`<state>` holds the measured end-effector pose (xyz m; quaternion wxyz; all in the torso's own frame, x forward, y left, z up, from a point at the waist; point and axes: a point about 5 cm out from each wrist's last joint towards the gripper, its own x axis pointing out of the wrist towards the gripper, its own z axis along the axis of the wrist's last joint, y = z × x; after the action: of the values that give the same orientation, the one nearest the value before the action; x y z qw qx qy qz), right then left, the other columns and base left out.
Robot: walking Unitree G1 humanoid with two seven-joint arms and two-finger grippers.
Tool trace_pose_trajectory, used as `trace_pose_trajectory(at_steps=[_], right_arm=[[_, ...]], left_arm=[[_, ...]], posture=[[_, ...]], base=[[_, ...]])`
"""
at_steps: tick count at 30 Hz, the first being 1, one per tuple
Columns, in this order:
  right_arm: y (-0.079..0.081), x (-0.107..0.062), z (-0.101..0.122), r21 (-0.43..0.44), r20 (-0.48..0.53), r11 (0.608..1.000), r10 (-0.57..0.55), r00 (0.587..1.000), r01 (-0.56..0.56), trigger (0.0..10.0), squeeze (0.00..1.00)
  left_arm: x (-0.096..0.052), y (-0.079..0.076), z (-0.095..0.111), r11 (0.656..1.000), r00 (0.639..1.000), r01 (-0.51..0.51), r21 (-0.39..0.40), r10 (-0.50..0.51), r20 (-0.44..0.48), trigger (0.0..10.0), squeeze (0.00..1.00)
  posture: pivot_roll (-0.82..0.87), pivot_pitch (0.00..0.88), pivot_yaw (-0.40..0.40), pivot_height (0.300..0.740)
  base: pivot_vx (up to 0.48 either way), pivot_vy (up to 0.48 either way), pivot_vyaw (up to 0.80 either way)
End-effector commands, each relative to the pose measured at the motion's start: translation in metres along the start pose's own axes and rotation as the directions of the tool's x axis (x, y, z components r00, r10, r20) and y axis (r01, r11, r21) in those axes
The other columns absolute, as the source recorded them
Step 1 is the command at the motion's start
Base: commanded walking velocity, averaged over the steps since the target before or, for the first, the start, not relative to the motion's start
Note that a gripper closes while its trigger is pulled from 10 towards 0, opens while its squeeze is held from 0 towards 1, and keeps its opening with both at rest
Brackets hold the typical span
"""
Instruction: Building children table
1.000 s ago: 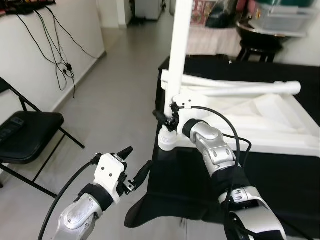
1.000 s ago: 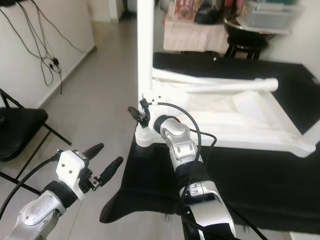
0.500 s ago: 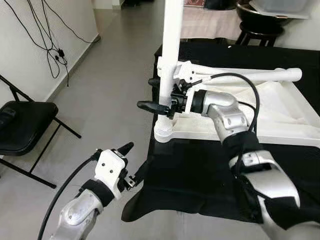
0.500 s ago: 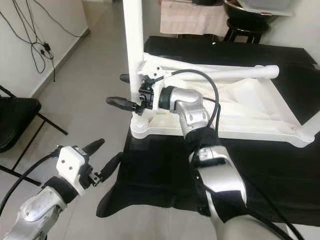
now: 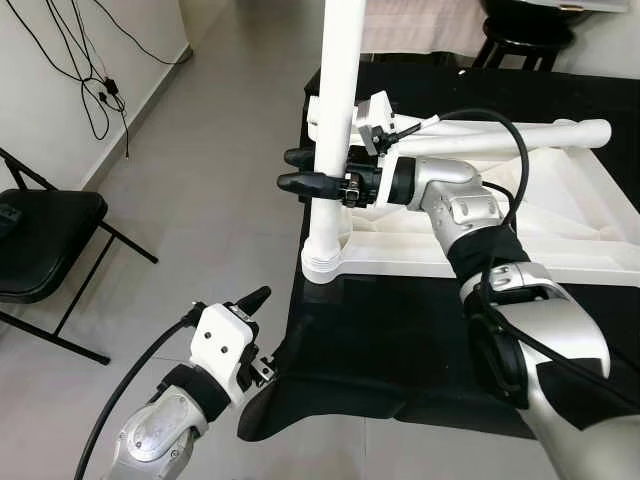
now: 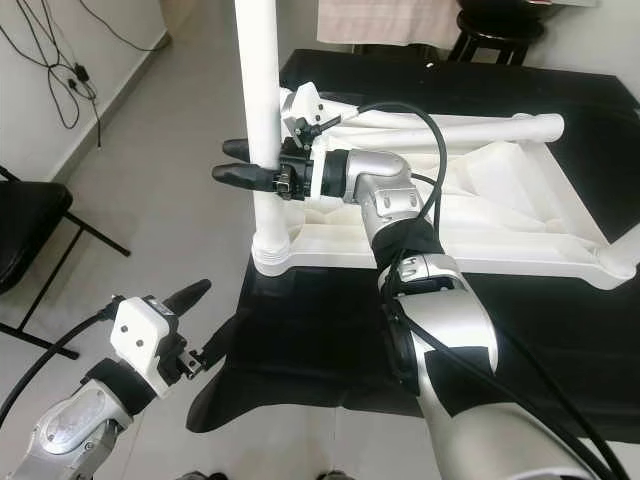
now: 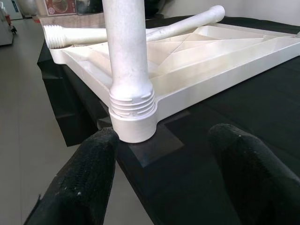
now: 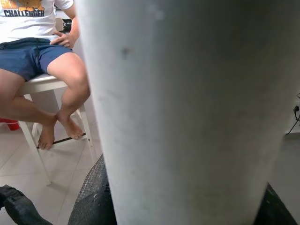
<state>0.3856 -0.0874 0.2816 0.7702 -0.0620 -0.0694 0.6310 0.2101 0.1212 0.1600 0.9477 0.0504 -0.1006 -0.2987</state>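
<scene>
We noted the white plastic tabletop lying upside down on the black-draped bench, with one upright table leg seated in the corner socket nearest the bench edge and a second, loose leg resting across the tabletop's far side. The right gripper reached in from the side at mid-height of the upright leg, its jaws set one on each side of the leg and, in the right wrist view, the leg sat hard between them; we judged them closed on it. To do this step well, we judged the leg should be kept plumb over the socket while it is turned or pressed home, since the thread ridges above the socket appeared not fully seated, and a tilted push could cross them. The left gripper hung low off the bench corner, jaws spread and holding nothing, aimed at the socket. Compared with a second earlier, the right gripper had climbed from the socket to higher on the leg; the left had barely moved.
</scene>
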Motion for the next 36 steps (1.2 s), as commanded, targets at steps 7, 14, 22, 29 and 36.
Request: trace_pose_trajectory(at_steps=[7, 14, 22, 29, 36], right_arm=[[-0.006, -0.005, -0.021, 0.001, -0.037, 0.973, -0.230, 0.972, 0.230, 0.0, 0.00], [0.007, -0.028, -0.076, 0.013, -0.139, 0.557, -0.822, 0.553, 0.831, 0.0, 0.00], [0.042, -0.017, -0.107, 0.047, -0.207, 0.563, -0.803, 0.560, 0.825, 0.0, 0.00], [0.032, -0.008, -0.093, 0.013, -0.208, 0.604, -0.778, 0.593, 0.797, 9.6, 0.00], [0.034, -0.006, -0.083, -0.015, -0.211, 0.612, -0.775, 0.595, 0.791, 10.0, 0.00]], left_arm=[[-0.002, -0.002, -0.004, 1.000, 1.000, 0.006, -0.016, -0.006, -0.021, 10.0, 0.00], [-0.001, 0.002, -0.005, 1.000, 1.000, -0.003, -0.016, 0.003, -0.021, 10.0, 0.00], [0.004, 0.009, -0.011, 1.000, 1.000, -0.015, -0.008, 0.015, -0.023, 10.0, 0.00], [0.004, 0.010, -0.009, 0.999, 0.999, -0.033, -0.005, 0.033, -0.018, 10.0, 0.00], [0.004, 0.010, -0.009, 1.000, 0.999, -0.028, -0.007, 0.028, -0.016, 10.0, 0.00]], posture=[[0.04, 0.167, -0.058, 0.740], [0.03, 0.143, -0.045, 0.740], [0.02, 0.096, -0.049, 0.740], [0.02, 0.109, -0.051, 0.740], [0.02, 0.115, -0.053, 0.740]], base=[[0.000, 0.000, 0.00], [0.000, 0.000, 0.00], [0.000, 0.000, 0.00], [0.000, 0.000, 0.00], [0.000, 0.000, 0.00]])
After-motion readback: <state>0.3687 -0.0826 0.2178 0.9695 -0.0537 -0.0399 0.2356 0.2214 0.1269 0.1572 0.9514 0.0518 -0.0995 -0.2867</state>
